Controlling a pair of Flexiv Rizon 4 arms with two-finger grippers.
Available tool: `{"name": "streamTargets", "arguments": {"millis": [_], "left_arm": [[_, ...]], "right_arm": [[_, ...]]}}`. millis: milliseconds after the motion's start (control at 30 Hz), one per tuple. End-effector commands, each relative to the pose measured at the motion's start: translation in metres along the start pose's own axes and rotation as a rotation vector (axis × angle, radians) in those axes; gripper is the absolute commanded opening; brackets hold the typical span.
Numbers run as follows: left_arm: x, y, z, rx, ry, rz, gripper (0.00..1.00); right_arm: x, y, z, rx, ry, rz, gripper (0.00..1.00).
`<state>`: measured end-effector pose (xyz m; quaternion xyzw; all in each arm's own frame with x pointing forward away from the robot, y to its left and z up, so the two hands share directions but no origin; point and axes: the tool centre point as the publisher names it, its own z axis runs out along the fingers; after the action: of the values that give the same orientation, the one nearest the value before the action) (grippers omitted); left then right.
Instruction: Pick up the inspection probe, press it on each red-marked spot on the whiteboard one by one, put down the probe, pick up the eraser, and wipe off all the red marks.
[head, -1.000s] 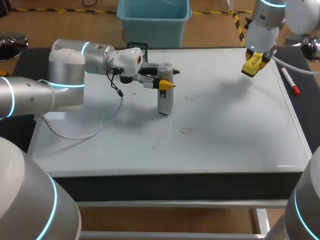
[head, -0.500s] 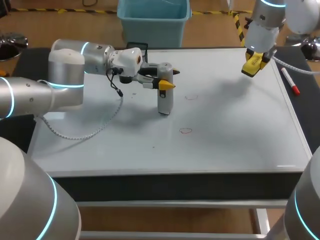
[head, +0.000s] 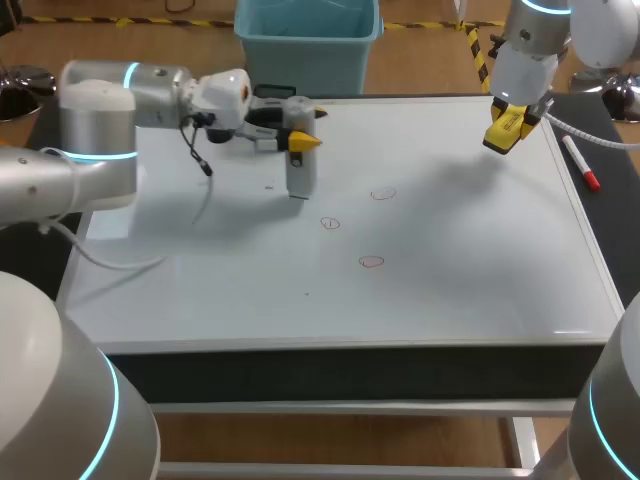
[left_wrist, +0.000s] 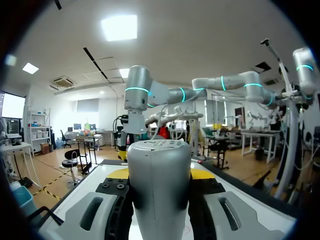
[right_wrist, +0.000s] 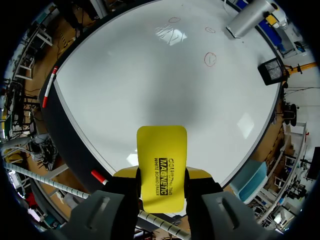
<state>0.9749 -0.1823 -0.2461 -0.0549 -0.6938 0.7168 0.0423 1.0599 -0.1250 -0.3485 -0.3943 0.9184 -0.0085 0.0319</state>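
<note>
Over the whiteboard (head: 450, 250), probe (head: 300, 178) pinched in left gripper (head: 301, 137), eraser (right_wrist: 161, 150) clamped in right gripper (right_wrist: 162, 175).

The counter (head: 350, 368) has a white, glossy top and a black front edge. A black margin (head: 48, 120) shows beside the white top at the far left corner. A pale metal frame rail (head: 340, 408) runs under the front edge, with an upright leg (head: 522, 440) near its right end. Overhead light leaves a bright glare patch (right_wrist: 170, 34) on the top. A soft grey shadow (head: 455, 180) lies on the right half.
</note>
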Motion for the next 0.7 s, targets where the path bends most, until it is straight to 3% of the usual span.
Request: {"name": "streamTargets", "arguments": {"millis": [33, 233, 700], "left_arm": [[0.003, -0.015, -0.031, -0.022, -0.066, 0.018, 0.00], [-0.013, -0.015, -0.068, -0.029, -0.147, 0.022, 0.00], [-0.034, 0.008, -0.136, -0.034, -0.284, -0.009, 0.00]], "right_arm": [[0.000, -0.001, -0.001, 0.000, 0.004, -0.002, 0.00], [0.000, -0.001, -0.001, 0.000, 0.004, -0.002, 0.00], [0.000, -0.001, -0.001, 0.000, 0.004, -0.002, 0.00]]}}
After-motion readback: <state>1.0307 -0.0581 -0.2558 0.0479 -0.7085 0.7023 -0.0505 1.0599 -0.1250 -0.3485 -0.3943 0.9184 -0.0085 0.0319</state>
